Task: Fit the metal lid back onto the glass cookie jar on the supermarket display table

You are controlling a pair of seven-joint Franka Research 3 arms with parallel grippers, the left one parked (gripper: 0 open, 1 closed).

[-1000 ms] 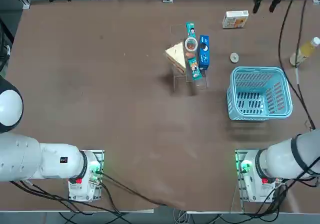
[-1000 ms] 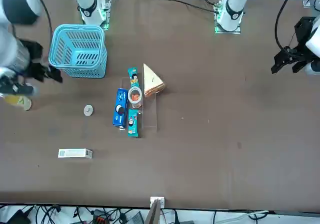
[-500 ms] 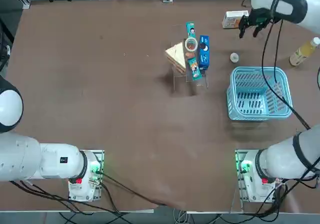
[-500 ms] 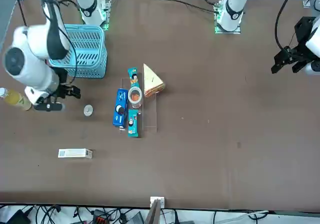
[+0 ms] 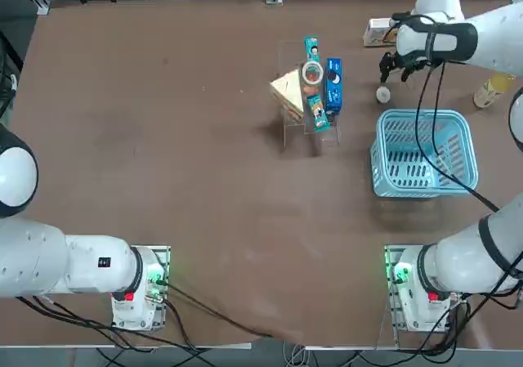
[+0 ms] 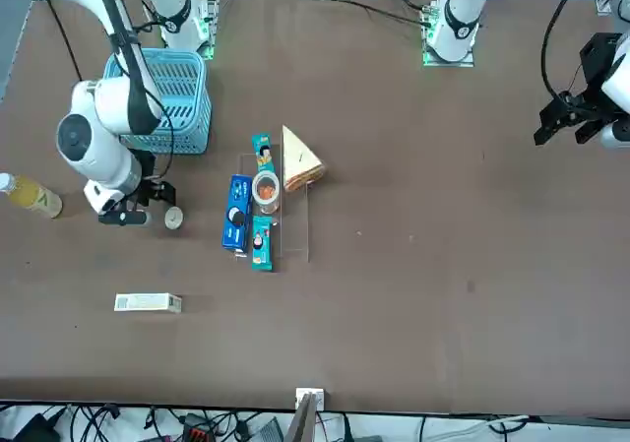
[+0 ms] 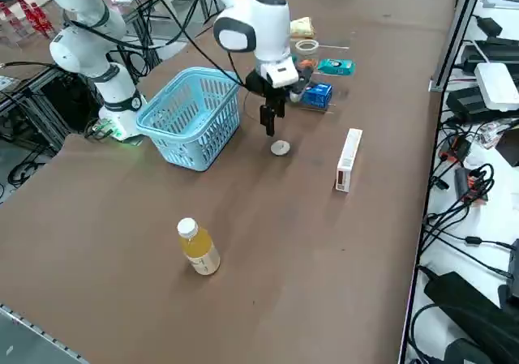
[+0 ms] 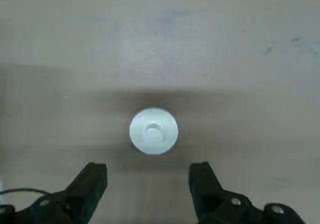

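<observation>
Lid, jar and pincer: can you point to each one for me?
Lid (image 8: 153,131): right wrist view, middle of its flat top.
Jar (image 6: 266,190): front view, its open mouth with the orange contents.
Right pincer (image 8: 148,183): right wrist view, the gap between its open fingertips, above the table.

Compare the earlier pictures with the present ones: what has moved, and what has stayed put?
The right gripper has swung in from the table's far right corner and come down over the metal lid, jaws open, holding nothing. The lid, the glass cookie jar, the blue basket and the bottle have not moved.
</observation>
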